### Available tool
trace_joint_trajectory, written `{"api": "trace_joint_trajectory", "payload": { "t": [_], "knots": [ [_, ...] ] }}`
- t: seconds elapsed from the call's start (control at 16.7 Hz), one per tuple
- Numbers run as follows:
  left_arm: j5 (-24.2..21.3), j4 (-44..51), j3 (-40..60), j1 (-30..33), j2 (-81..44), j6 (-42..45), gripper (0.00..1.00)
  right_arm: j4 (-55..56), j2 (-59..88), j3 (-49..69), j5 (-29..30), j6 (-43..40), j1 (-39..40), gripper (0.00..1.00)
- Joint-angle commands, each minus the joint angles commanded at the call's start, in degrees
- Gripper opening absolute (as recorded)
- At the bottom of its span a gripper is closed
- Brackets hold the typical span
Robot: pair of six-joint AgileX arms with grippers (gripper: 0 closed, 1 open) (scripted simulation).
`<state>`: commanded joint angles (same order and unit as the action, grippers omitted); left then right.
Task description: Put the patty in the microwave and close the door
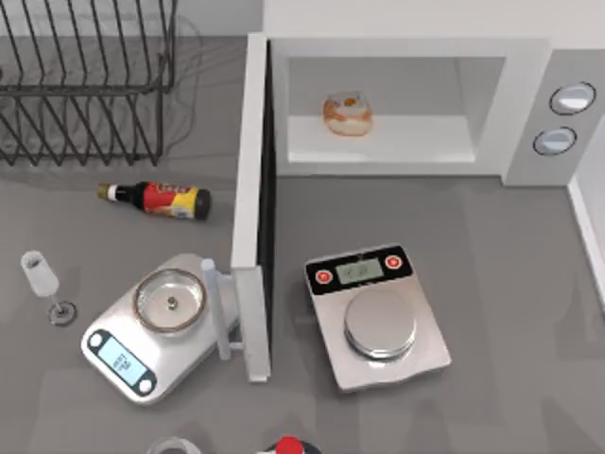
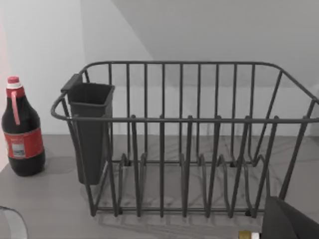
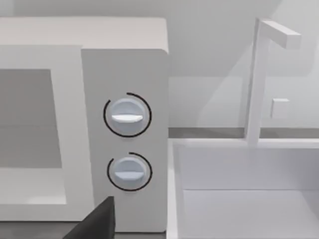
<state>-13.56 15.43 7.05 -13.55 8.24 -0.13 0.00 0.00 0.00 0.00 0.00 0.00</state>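
Patty [image 1: 347, 113] inside microwave [image 1: 529, 104] cavity (door [image 1: 251, 208] swung open).

Grey table [image 1: 492, 246] w/ even light, plain pale wall [image 2: 209, 30] behind; white sink [image 3: 244, 199] at right.

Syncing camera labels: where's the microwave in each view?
Top view: microwave at upper right, door swung open, patty inside.
Left wrist view: faces the dish rack instead.
Right wrist view: microwave front, seen close, with its cavity edge and grey panel.
Shared landmark: the two silver knobs, in the top and right wrist views.
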Motion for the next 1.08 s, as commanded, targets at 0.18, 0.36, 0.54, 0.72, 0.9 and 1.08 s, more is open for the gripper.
{"api": "trace_joint_trajectory", "payload": {
  "t": [0.18,0.36,0.54,0.72,0.9,1.08],
  "knots": [
    [0.63,0.15,0.82,0.74,-0.95,-0.30,0.00,0.00,0.00,0.00,0.00,0.00,0.00,1.00],
    [4.00,2.76,4.66,4.57,-6.55,-2.93,0.00,0.00,0.00,0.00,0.00,0.00,0.00,1.00],
    [9.58,6.16,11.23,11.31,-17.61,-7.09,0.00,0.00,0.00,0.00,0.00,0.00,0.00,1.00],
    [16.08,9.61,19.03,19.97,-32.54,-11.95,0.00,0.00,0.00,0.00,0.00,0.00,0.00,1.00],
    [22.78,12.68,26.30,29.12,-45.42,-16.71,0.00,0.00,0.00,0.00,0.00,0.00,0.00,1.00],
    [28.98,14.95,32.30,37.46,-57.97,-20.74,0.00,0.00,0.00,0.00,0.00,0.00,0.00,1.00]
  ]
}}
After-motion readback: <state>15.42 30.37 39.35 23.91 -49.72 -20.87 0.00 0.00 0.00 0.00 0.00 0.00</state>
